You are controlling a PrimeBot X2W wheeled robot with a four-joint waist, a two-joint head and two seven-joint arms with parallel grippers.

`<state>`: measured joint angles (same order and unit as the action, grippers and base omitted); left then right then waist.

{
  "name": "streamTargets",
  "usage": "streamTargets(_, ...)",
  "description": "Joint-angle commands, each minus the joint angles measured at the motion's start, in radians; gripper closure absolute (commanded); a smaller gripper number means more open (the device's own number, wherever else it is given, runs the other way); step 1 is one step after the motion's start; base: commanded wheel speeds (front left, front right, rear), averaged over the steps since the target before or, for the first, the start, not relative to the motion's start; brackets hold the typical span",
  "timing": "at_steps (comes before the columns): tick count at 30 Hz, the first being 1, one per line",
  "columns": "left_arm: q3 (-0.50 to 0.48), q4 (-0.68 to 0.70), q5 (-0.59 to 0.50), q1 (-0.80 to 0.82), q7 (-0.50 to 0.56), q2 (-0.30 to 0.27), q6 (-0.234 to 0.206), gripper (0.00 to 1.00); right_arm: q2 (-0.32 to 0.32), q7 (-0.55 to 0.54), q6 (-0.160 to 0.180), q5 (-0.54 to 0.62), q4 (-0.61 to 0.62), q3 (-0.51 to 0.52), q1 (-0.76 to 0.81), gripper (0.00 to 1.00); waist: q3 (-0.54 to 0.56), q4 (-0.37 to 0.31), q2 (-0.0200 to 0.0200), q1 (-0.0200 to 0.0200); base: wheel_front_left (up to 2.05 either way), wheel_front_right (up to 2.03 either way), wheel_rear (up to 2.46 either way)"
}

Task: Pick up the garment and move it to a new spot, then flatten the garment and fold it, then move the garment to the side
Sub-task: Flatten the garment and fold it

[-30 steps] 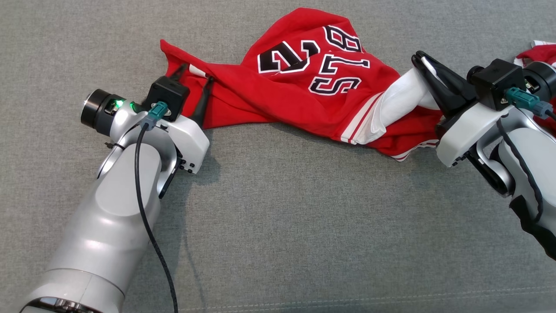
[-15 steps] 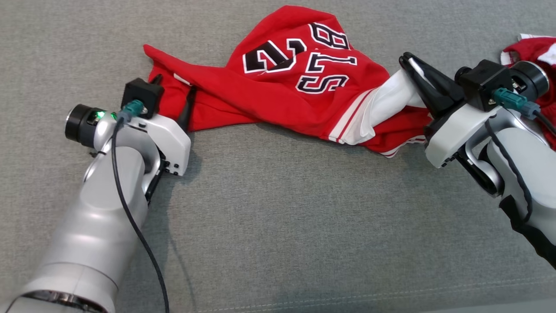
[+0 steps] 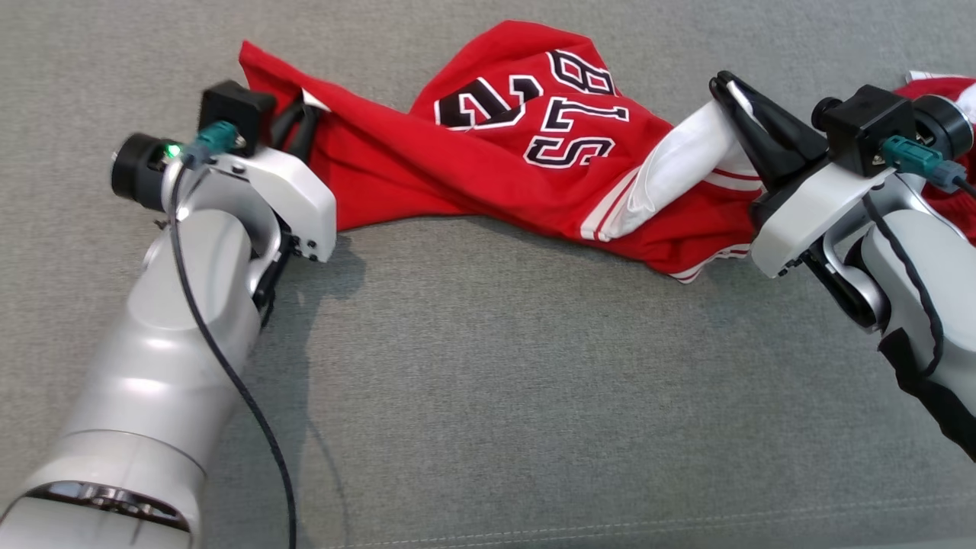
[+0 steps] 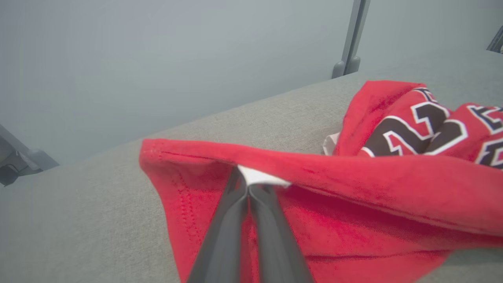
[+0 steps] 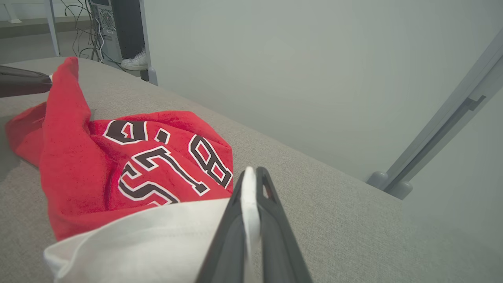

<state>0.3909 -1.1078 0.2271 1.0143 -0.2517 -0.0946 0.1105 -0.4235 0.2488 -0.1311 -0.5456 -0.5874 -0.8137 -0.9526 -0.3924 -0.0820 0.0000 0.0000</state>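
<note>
As I judge it, the work is at an early stage. The garment point(image 3: 488, 175), a red jersey with black-and-white characters and a white inner side, lies crumpled and twisted across the far half of the grey cloth-covered counter point(image 3: 496, 381), drawn out from left to right. The left end effector point(image 3: 301, 114) is clamped together on the red hem at the garment's far-left corner, right by a small white label point(image 4: 261, 179). The right end effector point(image 3: 726, 82) is pinched on a fold of white fabric at the garment's right end. With both ends gripped, the pick-up looks under way; the carry to a new spot, the flattening, the folding and the move aside all appear left to do. By count: one garment and two end effectors, both gripping it. One further patch of red cloth point(image 3: 949, 88) shows at the far right, behind the right wrist; whether it belongs to the same garment I cannot tell.
</note>
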Motion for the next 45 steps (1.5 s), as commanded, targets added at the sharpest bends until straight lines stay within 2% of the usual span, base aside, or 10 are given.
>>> streamTargets(1,-0.027,0.036,0.009,0.044,-0.010,-0.049,0.004,1.00,-0.010,0.013,0.000,-0.001,0.027,0.009,0.022,1.00,0.015,0.016,0.0000,0.0000,0.00,0.00,0.00)
streamTargets(13,-0.084,0.177,0.025,0.185,-0.010,-0.217,0.011,1.00,-0.056,0.013,0.000,0.030,0.080,0.132,-0.086,1.00,0.134,0.118,0.0000,0.0000,0.00,0.00,0.00)
streamTargets(18,-0.040,0.188,0.060,0.076,0.035,-0.203,0.018,1.00,-0.089,0.011,0.000,0.007,0.080,0.086,-0.023,1.00,0.178,0.156,0.0000,0.0000,0.00,0.00,0.00)
streamTargets(26,0.078,0.276,0.229,-0.337,0.107,-0.156,0.020,1.00,-0.232,-0.052,0.000,-0.122,0.168,-0.091,0.156,1.00,0.182,0.184,0.0000,0.0000,0.00,0.00,0.00)
streamTargets(29,0.083,0.278,0.257,-0.416,0.102,-0.145,0.020,1.00,-0.260,-0.065,0.000,-0.147,0.198,-0.127,0.178,1.00,0.178,0.183,0.0000,0.0000,0.00,0.00,0.00)
streamTargets(30,0.093,0.272,0.270,-0.485,0.084,-0.121,0.014,0.65,-0.286,-0.082,0.000,-0.169,0.224,-0.163,0.194,1.00,0.173,0.183,0.0000,0.0000,0.00,0.00,0.00)
streamTargets(31,0.092,0.268,0.275,-0.498,0.079,-0.114,0.011,0.18,-0.291,-0.083,0.000,-0.175,0.228,-0.169,0.195,1.00,0.172,0.183,0.0000,0.0000,0.00,0.00,0.00)
streamTargets(32,0.092,0.264,0.281,-0.507,0.076,-0.105,0.010,0.00,-0.295,-0.082,0.000,-0.178,0.231,-0.174,0.195,1.00,0.172,0.184,0.0000,0.0000,0.00,0.00,0.00)
streamTargets(37,0.106,0.270,0.263,-0.513,0.069,-0.109,-0.017,0.00,-0.303,-0.085,0.000,-0.187,0.238,-0.189,0.184,1.00,0.172,0.193,0.0000,0.0000,0.00,0.00,0.00)
streamTargets(45,0.078,0.349,0.289,-0.526,0.095,-0.160,-0.035,0.00,-0.295,-0.070,0.000,-0.193,0.223,-0.193,0.179,1.00,0.168,0.215,0.0000,0.0000,0.00,0.00,0.00)
